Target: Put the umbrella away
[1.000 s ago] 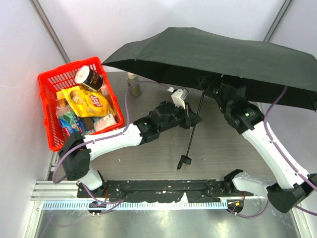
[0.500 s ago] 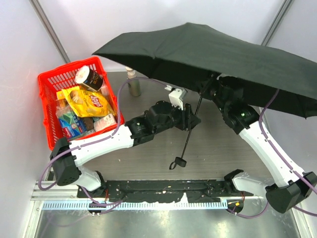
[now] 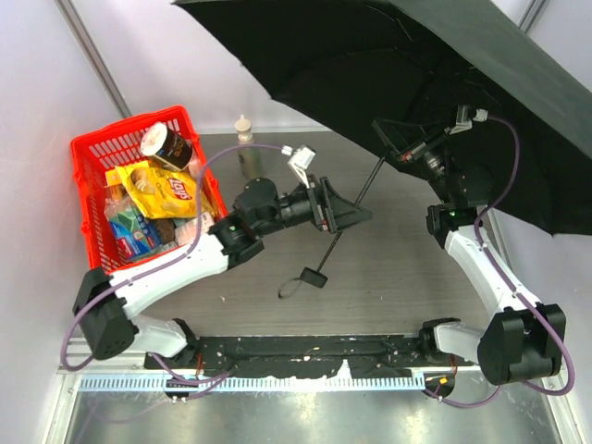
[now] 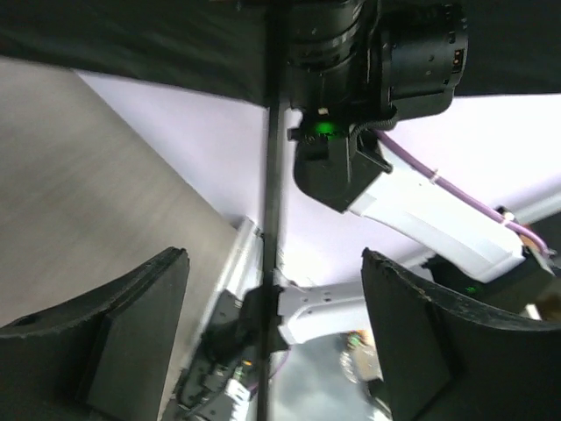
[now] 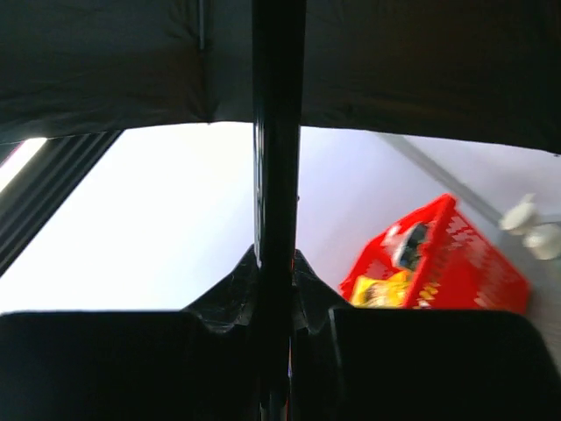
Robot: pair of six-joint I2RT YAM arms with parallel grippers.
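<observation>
The umbrella (image 3: 370, 55) is open, its dark canopy tilted high over the back right. Its thin shaft (image 3: 370, 178) slants down to the small handle (image 3: 314, 276) and wrist loop (image 3: 289, 289), which hang above the table. My right gripper (image 3: 400, 148) is shut on the shaft just under the canopy; in the right wrist view the shaft (image 5: 278, 132) is pinched between its fingers (image 5: 131, 368). My left gripper (image 3: 350, 215) stands open around the lower shaft. In the left wrist view the shaft (image 4: 273, 175) runs between the spread fingers (image 4: 131, 333) without touching them.
A red basket (image 3: 88, 199) full of packaged groceries stands at the left. A small bottle (image 3: 244, 139) stands at the back, beside the basket. A black rail (image 3: 305, 350) runs along the table's near edge. Walls close in on the left and right.
The left gripper has opened and let go of the shaft. The right gripper has closed on the shaft and swung the canopy up and back; the handle has drifted left.
</observation>
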